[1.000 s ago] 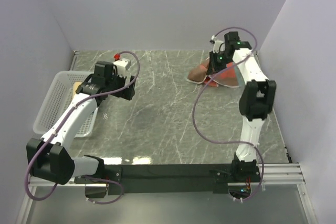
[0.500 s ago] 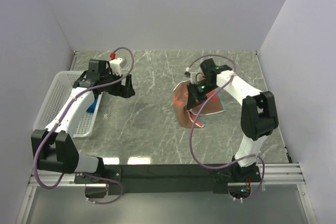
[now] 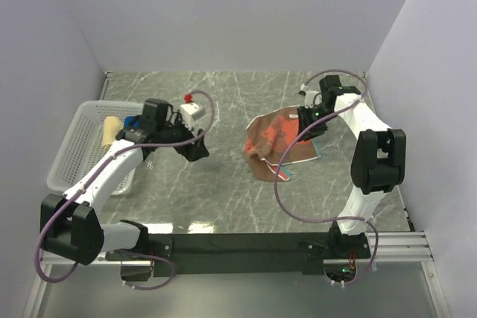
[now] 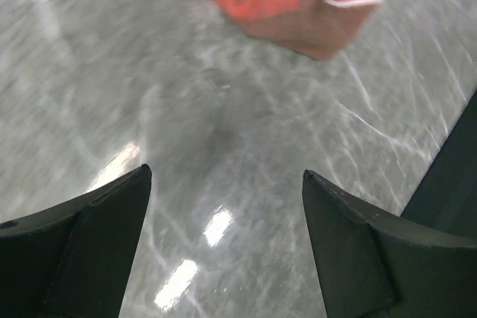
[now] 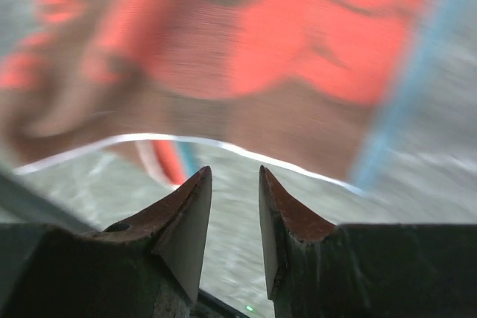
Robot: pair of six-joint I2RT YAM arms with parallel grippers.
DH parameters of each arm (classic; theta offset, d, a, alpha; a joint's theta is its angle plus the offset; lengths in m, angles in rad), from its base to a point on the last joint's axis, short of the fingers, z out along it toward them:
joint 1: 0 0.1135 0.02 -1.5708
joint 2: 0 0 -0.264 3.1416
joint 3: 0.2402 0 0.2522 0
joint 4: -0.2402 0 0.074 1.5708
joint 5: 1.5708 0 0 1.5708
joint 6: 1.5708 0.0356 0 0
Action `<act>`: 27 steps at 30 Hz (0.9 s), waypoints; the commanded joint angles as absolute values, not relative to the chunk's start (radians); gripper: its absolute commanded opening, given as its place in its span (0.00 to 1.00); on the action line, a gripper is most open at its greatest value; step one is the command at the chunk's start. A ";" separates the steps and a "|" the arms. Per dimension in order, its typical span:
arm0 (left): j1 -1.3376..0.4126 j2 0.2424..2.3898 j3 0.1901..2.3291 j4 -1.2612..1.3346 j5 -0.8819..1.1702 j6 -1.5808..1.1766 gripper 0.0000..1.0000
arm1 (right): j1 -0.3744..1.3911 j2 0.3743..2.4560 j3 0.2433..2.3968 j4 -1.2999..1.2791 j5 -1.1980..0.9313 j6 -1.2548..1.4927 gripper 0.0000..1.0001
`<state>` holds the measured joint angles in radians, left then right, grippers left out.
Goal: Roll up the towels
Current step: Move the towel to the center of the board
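Pulled the rust-orange towel [image 3: 272,139] in from the far right corner to mid-table over the last second; lies there now opened out but not flat, bunched at its near-left corner, teal edging showing on the right. Backed the right gripper [image 5: 234,171] off to that towel's right edge, parted by only a narrow slit and holding nothing, going by the wrist view. Eased the left gripper [image 4: 226,173] rightward, away from the white basket [image 3: 67,165] and over bare table [image 3: 223,191], short of the towel, spread wide and empty. Judging by this: laid out for rolling, not yet smoothed, no roll begun. Leaves the beige towel [image 3: 112,128] and the blue towel [image 3: 134,121] in the basket, seemingly rolled already. Puts the task well along, with flattening and rolling of only the rust-orange one to come.
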<state>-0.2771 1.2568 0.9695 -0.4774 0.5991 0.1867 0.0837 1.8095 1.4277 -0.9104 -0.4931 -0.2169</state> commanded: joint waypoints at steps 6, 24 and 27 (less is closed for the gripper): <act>-0.589 1.339 1.017 -0.397 0.517 0.389 0.84 | 0.022 1.891 1.431 -0.885 -0.218 -0.189 0.38; -0.913 1.850 1.390 -0.287 0.407 0.348 0.80 | -0.043 2.037 1.440 -0.856 -0.192 -0.161 0.45; -0.945 1.908 1.431 -0.281 0.377 0.328 0.78 | -0.051 1.990 1.454 -0.876 -0.225 -0.156 0.45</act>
<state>-0.9127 1.8698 1.3697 -0.3153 0.4118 0.3618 -0.0376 2.0239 1.4425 -0.8993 -0.2153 -0.1612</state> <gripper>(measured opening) 0.787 0.449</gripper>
